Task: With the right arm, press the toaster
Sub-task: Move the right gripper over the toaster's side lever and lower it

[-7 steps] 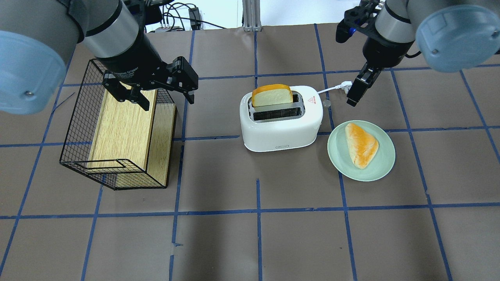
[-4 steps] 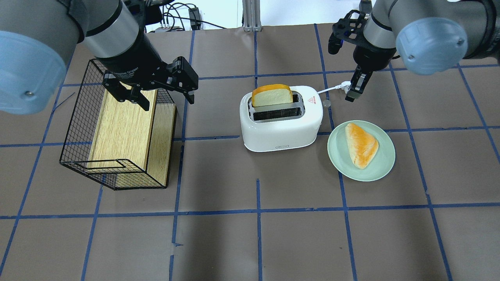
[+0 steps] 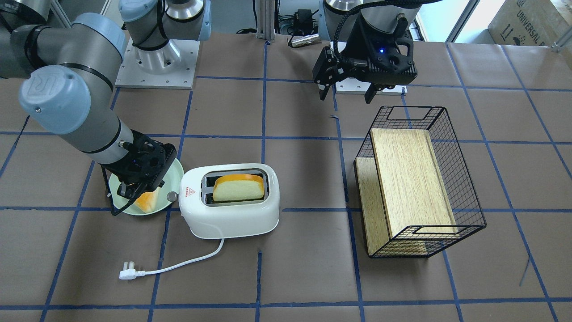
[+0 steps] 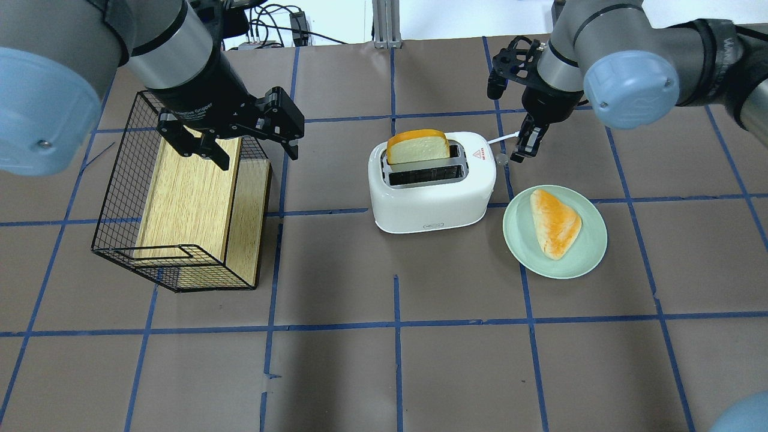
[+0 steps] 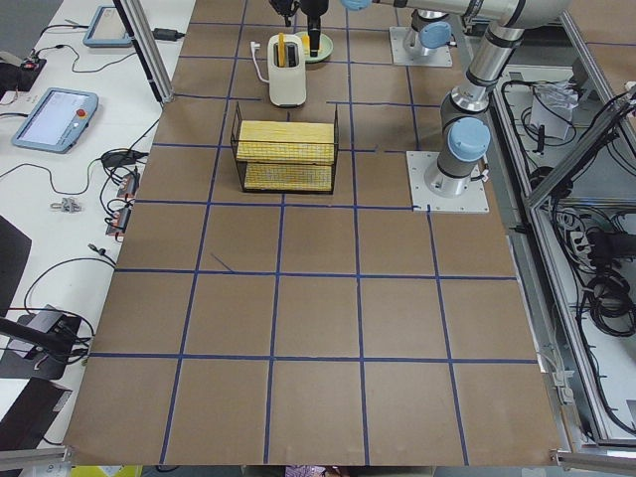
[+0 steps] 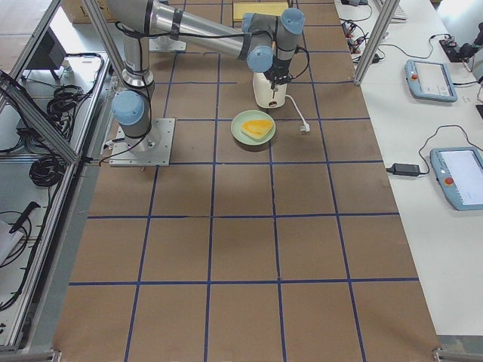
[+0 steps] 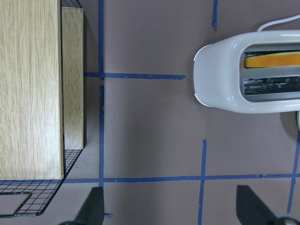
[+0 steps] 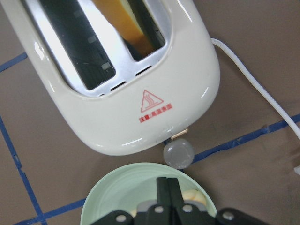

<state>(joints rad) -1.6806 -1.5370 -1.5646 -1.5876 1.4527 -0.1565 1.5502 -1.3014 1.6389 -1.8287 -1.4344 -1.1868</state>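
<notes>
Toaster (image 4: 432,192) knob (image 4: 501,159) exposed, right arm (image 4: 630,84) jaws together just beside

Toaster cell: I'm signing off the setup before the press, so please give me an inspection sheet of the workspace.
Surface: table covered in brown paper with a blue tape grid.
Job's things: toaster upright, bread slice standing in one slot; lever knob on the end facing the plate.
Clutter: wire basket on its side holding a wooden block; green plate with a pastry.
Grippers: right gripper shut, tips beside the knob, contact unclear; left gripper open above the basket.
Cables: toaster cord loose on the table, plug unplugged.
Surroundings: teach pendants on side benches.
</notes>
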